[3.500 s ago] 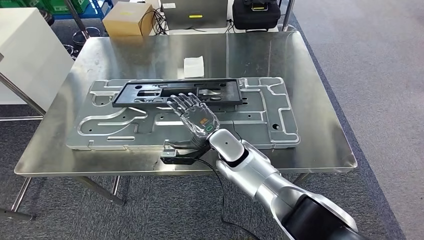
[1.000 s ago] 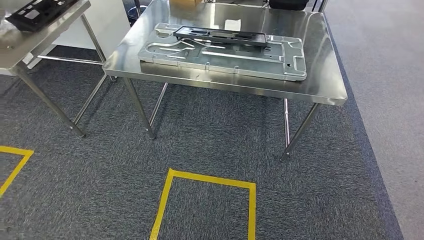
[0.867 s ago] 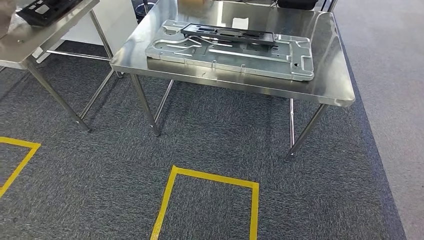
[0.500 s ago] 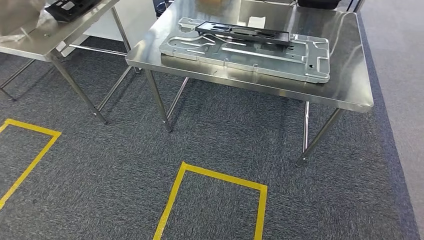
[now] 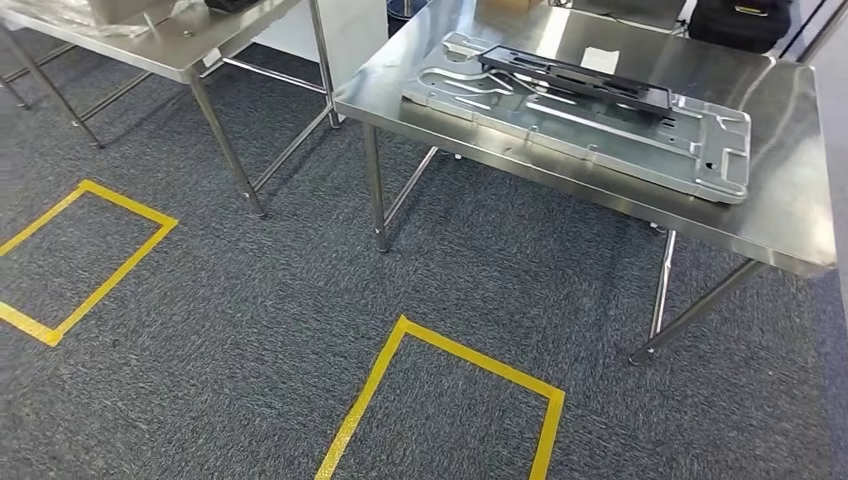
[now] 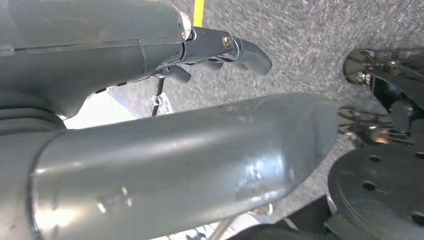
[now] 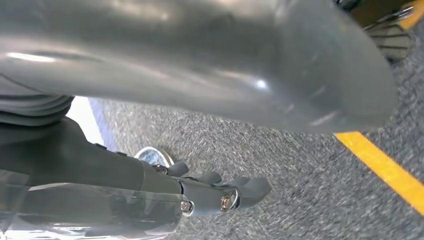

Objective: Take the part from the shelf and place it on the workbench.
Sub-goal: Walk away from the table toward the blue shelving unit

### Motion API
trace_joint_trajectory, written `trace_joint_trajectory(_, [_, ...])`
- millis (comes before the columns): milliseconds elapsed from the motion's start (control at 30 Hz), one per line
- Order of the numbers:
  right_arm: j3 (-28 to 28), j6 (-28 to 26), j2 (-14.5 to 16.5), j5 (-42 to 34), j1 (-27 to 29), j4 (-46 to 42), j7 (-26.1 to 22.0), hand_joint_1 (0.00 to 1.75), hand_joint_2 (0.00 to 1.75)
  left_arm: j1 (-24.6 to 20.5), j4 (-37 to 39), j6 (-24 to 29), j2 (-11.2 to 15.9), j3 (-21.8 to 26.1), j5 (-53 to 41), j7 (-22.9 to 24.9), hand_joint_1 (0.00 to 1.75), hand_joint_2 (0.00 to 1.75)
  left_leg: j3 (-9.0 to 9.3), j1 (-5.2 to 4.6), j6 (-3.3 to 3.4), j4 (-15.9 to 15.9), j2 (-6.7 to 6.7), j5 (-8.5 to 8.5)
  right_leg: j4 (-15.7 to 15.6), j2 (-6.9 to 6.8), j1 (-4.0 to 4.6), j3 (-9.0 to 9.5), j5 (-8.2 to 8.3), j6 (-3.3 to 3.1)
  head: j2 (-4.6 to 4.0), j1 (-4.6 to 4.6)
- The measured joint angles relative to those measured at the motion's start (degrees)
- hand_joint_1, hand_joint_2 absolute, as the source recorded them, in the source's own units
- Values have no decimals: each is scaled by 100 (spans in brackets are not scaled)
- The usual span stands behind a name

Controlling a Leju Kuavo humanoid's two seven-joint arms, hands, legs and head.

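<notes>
The black plastic part lies flat on the ribbed metal plate, which sits on the steel workbench at the upper right of the head view. My left hand hangs over the grey carpet. Its thumb and fingers are apart, with nothing between them. My right hand also hangs above the carpet, its fingers spread away from the thumb and holding nothing.
A second steel table stands at the upper left, with a dark item at the picture's top edge. Two yellow tape squares mark the carpet. A white slip and a black bag lie behind the plate.
The camera has backed off and turned left, so the workbench now sits further right in the picture. 3.5 s ago my right hand was over the black part; now both arms hang.
</notes>
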Motion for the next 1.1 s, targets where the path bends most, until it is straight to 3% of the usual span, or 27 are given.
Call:
trace_joint_trajectory(33, [9,11,1,12,9,4,4,0,0,-1,0,-2,-1,1,2,3,0,0,-10,-7,6,6,-76,4,264,22,0,-137,-56,4,0,-1])
trace_joint_trajectory(67, [15,16,2,19,18,8,8,0,0,2,0,-3,-1,1,2,6,0,0,-11,-11,7,15,-156,6,315,32,0,-177,14,3,-1,-1])
trace_joint_trajectory(133, [23,17,4,24,28,11,15,0,0,5,0,-3,-1,1,2,10,0,0,2,-12,-8,42,-323,-3,-234,101,-6,53,439,-16,-1,2])
trace_joint_trajectory(200, [27,17,3,27,34,19,17,0,0,-1,0,-4,-2,-1,2,11,0,0,-28,-18,-52,96,-461,-30,-952,374,-15,361,739,-52,-1,2])
trace_joint_trajectory(267, [35,17,3,29,29,28,20,0,0,-8,0,-6,-2,0,2,11,0,0,-87,-15,-120,130,-577,-44,-1210,526,-5,461,758,-86,0,4])
trace_joint_trajectory(333, [47,22,11,33,12,30,21,0,0,2,0,-10,-5,2,2,13,0,0,-112,0,-189,136,-671,-38,-1244,390,-9,478,769,-138,-1,8])
trace_joint_trajectory(400, [62,33,26,42,13,30,28,0,0,14,-1,-11,-7,2,4,19,0,0,-206,-10,-244,342,-480,-170,-1281,235,-39,498,786,-210,-1,-16])
trace_joint_trajectory(467, [75,49,32,55,33,34,48,0,0,-3,-1,-6,-6,0,14,27,0,0,-509,-4,-295,971,-159,-520,-1297,68,-40,508,780,-259,-1,-45])
trace_joint_trajectory(533, [80,66,32,66,44,40,64,0,0,-22,0,5,-6,-1,21,34,0,0,-848,36,-340,1648,-39,-782,-1295,-107,-22,513,759,-273,-2,-51])
trace_joint_trajectory(567, [82,73,32,70,45,42,69,0,0,-22,0,9,-6,-1,20,39,0,0,-900,53,-352,1748,-16,-762,-1294,-187,-16,522,746,-272,-2,-53])
trace_joint_trajectory(600, [84,82,32,75,42,43,72,0,0,-16,0,10,-6,-1,19,42,0,0,-838,65,-356,1626,9,-640,-1293,-261,-13,540,731,-265,-1,-52])
trace_joint_trajectory(633, [86,93,33,84,38,43,76,0,0,-10,0,7,-5,-1,18,45,0,0,-659,70,-349,1280,60,-436,-1293,-329,-12,567,714,-253,-1,-53])
trace_joint_trajectory(700, [94,109,34,105,32,43,89,0,0,-8,-1,-4,-5,-1,10,47,0,0,-265,46,-300,488,287,-129,-1292,-451,4,628,674,-210,-1,-50])
trace_joint_trajectory(767, [106,114,34,124,21,42,99,0,0,-10,-3,-18,-5,0,-1,43,0,0,-123,8,-239,164,396,-61,-1298,-549,25,669,646,-149,-2,-45])
trace_joint_trajectory(833, [120,111,34,144,-18,41,102,0,0,6,-6,-35,-5,2,-11,37,0,0,-125,5,-178,140,274,-38,-1321,-640,33,706,632,-82,-2,-44])
trace_joint_trajectory(867, [125,108,34,156,-37,41,104,0,0,18,-8,-42,-6,2,-16,33,0,0,-107,15,-144,102,218,-13,-1303,-609,25,722,601,-51,-1,-41])
trace_joint_trajectory(933, [131,102,37,184,-47,40,107,0,0,22,-13,-47,-7,2,-23,23,0,0,-71,41,-62,19,110,53,-966,-348,1,596,361,-17,-1,-16])
trace_joint_trajectory(967, [133,100,38,198,-41,40,110,0,0,17,-13,-47,-8,2,-26,18,0,0,-78,37,-42,6,58,68,-622,-170,-11,438,172,-12,-1,-2])
trace_joint_trajectory(1033, [140,97,39,221,-29,42,114,0,0,6,-13,-50,-7,2,-32,10,0,0,-90,28,-23,4,-70,81,120,0,-11,45,-127,-4,-1,10])
trace_joint_trajectory(1067, [149,97,39,228,-24,42,116,0,0,7,-13,-55,-7,2,-35,7,0,0,-87,25,-22,7,-146,81,286,20,-11,-68,-118,1,-1,9])
trace_joint_trajectory(1100, [158,96,39,234,-18,43,117,0,0,9,-13,-63,-7,2,-36,4,0,0,-78,23,-26,12,-225,78,244,32,-14,-86,5,2,-1,10])
